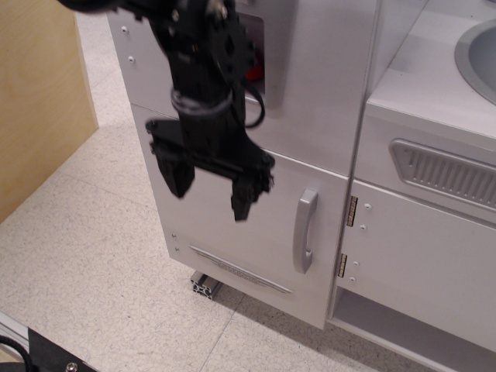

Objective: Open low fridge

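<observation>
Clear door face btwn jaws & handle (305,230), no obstacles.

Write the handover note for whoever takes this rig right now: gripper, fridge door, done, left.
Gripper: jaws open, holding nothing, hanging in front of the low fridge door, left of the silver handle and apart from it.
Low fridge: door shut, flush with the cabinet; the handle sits near the door's right edge, opposite its hinge side.
Done: nothing on the door; the handle is untouched.
Left: move right to the handle, close the jaws on it, pull the door open.
</observation>
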Tool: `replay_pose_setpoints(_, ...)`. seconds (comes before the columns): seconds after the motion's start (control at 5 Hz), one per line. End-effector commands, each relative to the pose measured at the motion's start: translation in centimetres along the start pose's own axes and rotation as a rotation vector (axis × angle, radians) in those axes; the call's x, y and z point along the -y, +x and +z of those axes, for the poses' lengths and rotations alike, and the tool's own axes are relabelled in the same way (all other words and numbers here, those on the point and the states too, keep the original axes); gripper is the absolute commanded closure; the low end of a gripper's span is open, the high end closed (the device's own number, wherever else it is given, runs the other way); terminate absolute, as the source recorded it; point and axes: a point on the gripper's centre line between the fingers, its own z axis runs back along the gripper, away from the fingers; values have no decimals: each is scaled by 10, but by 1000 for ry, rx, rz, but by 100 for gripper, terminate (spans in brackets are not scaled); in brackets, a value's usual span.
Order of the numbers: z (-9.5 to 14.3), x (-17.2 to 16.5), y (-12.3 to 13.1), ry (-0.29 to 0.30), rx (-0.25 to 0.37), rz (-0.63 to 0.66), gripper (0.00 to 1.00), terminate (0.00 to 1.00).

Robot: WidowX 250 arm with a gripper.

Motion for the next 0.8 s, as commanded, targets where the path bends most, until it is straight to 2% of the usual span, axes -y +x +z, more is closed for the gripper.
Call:
replay_pose_setpoints(0.0, -17, 48, 18, -20, 128, -64, 0, 0)
replay_pose_setpoints(0.2, -25, 53, 31, -13, 152, -43, 0, 0)
replay_pose_setpoints(0.4, -34, 43, 46, 26, 174, 3, 0, 0)
replay_pose_setpoints(0.6, -51, 40, 59, 58, 163, 29, 0, 0)
